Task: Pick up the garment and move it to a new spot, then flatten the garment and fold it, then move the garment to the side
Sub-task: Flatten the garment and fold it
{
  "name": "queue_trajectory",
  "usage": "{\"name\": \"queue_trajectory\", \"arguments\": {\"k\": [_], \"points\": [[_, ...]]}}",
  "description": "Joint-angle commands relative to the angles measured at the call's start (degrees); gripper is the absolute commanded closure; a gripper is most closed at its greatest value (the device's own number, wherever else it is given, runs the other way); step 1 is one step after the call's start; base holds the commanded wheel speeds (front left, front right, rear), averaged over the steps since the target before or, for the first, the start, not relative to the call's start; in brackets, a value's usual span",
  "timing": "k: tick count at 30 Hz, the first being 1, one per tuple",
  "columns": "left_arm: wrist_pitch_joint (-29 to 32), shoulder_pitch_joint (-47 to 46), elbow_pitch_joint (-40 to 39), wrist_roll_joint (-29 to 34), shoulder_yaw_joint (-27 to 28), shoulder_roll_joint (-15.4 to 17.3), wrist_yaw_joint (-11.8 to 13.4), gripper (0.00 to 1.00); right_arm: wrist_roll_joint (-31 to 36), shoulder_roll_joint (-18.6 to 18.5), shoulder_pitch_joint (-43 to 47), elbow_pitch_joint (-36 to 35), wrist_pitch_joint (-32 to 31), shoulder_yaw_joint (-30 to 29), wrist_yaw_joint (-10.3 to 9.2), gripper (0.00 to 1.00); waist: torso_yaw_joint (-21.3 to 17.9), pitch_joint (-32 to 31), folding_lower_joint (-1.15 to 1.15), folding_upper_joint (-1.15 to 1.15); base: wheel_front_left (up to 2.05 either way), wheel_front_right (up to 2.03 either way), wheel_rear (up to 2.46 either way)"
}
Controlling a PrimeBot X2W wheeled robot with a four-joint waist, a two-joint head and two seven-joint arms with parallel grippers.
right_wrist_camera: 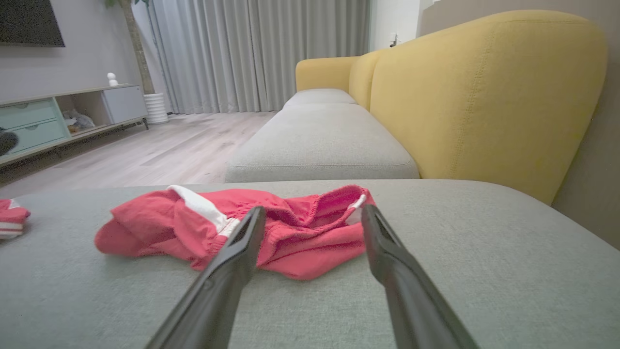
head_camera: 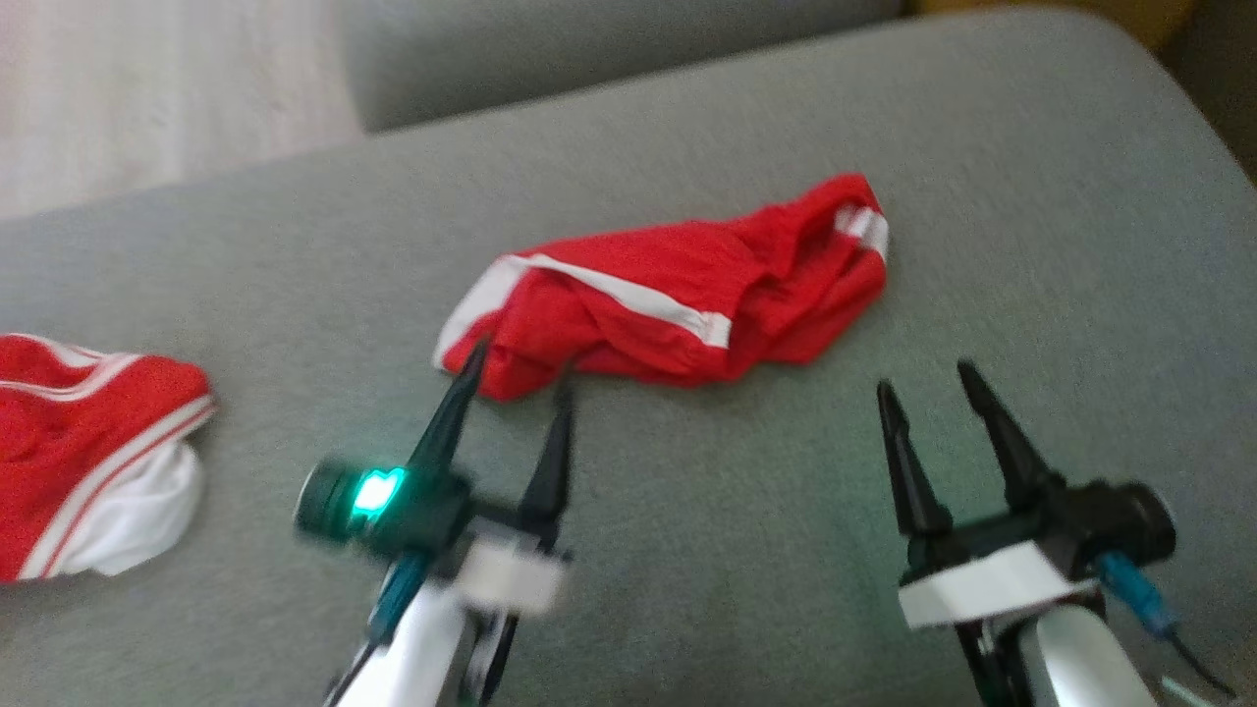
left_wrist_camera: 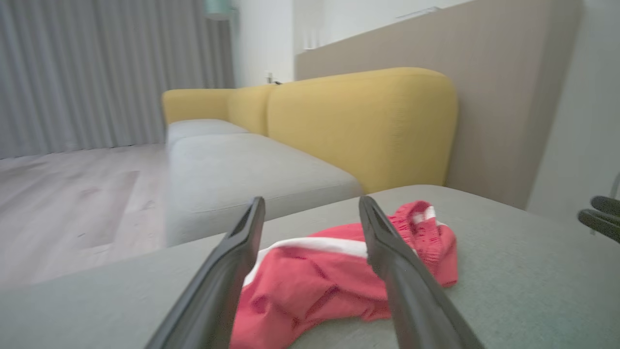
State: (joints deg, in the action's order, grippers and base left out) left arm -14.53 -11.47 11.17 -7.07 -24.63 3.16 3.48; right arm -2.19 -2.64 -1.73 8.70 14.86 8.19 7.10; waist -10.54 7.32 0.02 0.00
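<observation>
both spread wide: left fingers [head_camera: 447, 417] at the garment's [head_camera: 668, 295] near edge, right fingers [head_camera: 1002, 442] over bare cushion [head_camera: 737, 511]

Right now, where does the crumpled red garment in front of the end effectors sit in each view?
Head view: red garment at centre, just beyond the left end effector.
Left wrist view: red garment at lower centre, past the left end effector.
Right wrist view: red garment centre-left, beyond the right end effector.
Shared landmark: the grey cushion under it.
</observation>
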Motion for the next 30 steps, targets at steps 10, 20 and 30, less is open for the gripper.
{"name": "queue_trajectory", "arguments": {"k": [10, 20, 30], "points": [[6.8, -29.5, 16.7, -4.8, -17.6, -0.3, -3.6, 0.0, -2.6, -0.2, -6.6, -3.2, 0.1, 2.0, 0.39, 0.0, -10.6, 14.1, -0.02, 0.0, 0.0, 0.0, 0.0], [19.5, -42.5, 30.0, -12.8, -33.8, -0.3, -1.1, 0.0, -4.0, -0.2, -8.7, -3.1, 0.1, 3.5, 0.39, 0.0, -13.7, 17.1, -0.02, 0.0, 0.0, 0.0, 0.0], [12.3, -44.0, 30.6, -18.9, -38.8, -0.3, -2.2, 1.0, -3.6, -0.2, -7.7, -3.0, 0.1, 1.7, 0.39, 0.0, -10.8, 15.0, -0.02, 0.0, 0.0, 0.0, 0.0]]}}
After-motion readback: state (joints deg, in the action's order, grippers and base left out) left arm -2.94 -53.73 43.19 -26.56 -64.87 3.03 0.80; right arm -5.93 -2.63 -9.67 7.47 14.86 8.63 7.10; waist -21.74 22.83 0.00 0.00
